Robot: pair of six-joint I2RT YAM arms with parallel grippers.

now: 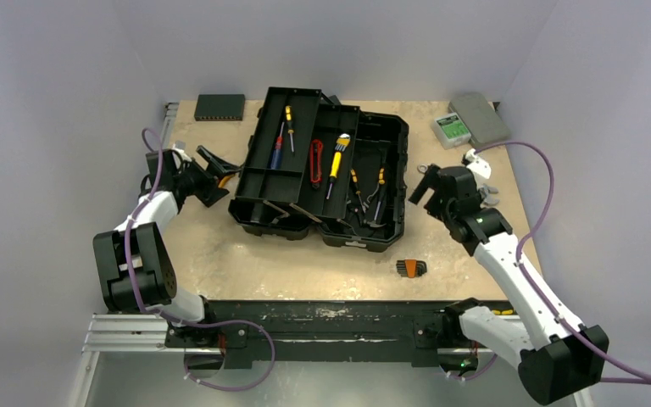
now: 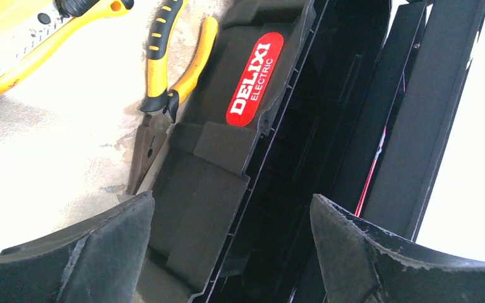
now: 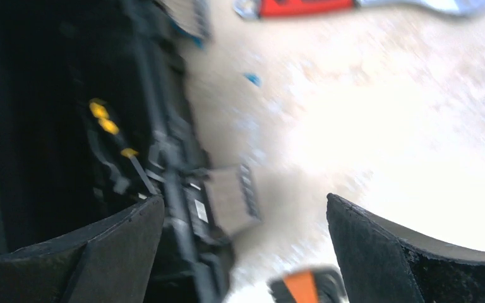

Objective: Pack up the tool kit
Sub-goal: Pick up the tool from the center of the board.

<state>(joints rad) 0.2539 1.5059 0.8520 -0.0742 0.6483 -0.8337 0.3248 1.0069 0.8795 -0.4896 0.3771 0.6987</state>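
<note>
The black toolbox (image 1: 390, 182) lies open mid-table, with a tray (image 1: 263, 182) across its left part. Yellow-handled and blue-handled screwdrivers (image 1: 338, 157), a red tool (image 1: 316, 163) and pliers (image 1: 379, 182) lie inside. My left gripper (image 1: 219, 170) is open and empty at the box's left edge. In the left wrist view (image 2: 230, 252) its jaws straddle the box wall beside the red-labelled handle (image 2: 255, 79). Yellow-handled pliers (image 2: 158, 76) lie on the table beside it. My right gripper (image 1: 421, 188) (image 3: 246, 252) is open and empty, just off the box's right edge (image 3: 164, 158); that view is blurred.
A small orange-and-black tool holder (image 1: 410, 268) (image 3: 303, 287) lies on the table in front of the box. A thin black device (image 1: 219, 106) sits at back left, a flat grey case (image 1: 481, 117) at back right. Another yellow tool (image 2: 31, 44) lies left of the pliers. A red-handled tool (image 3: 303, 6) lies beyond the right gripper.
</note>
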